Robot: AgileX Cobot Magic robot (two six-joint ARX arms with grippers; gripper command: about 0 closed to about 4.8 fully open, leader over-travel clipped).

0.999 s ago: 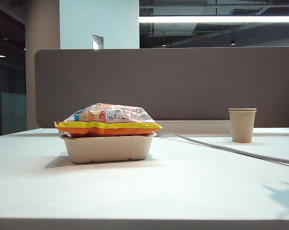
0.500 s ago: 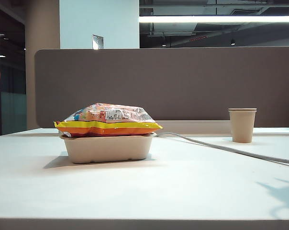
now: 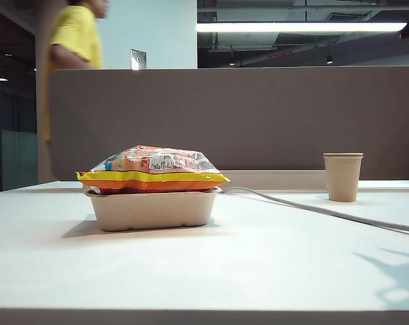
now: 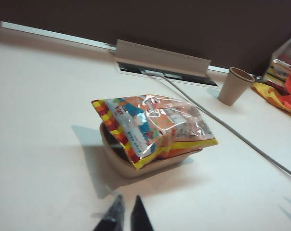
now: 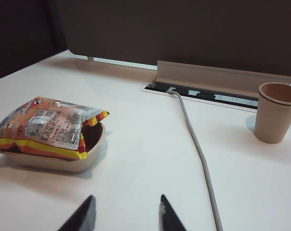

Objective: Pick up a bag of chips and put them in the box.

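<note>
The bag of chips (image 3: pixel 153 169) lies across the top of the box (image 3: pixel 152 210), resting on its rim and overhanging at both ends, exactly as it did a second ago; neither has shifted, so by my reading the placing is done and what remains is only for the arms to clear away. What has changed is off to the side: a person in a yellow shirt (image 3: pixel 76 37) has walked in behind the grey partition (image 3: pixel 259 115) beyond the box, where nobody stood a second ago, and the arm's shadow on the table (image 3: pixel 259 264) to the right of the box has moved. The left gripper (image 4: pixel 122 217) hangs above the table on the near side of the box, well apart from it, its two dark tips nearly together with only a slit between them and nothing in them. The right gripper (image 5: pixel 125 215) hovers to the right of the box, its tips spread apart and empty. A paper cup (image 3: pixel 342 176) and a grey cable (image 3: pixel 313 208) sit farther right of the box, untouched.
</note>
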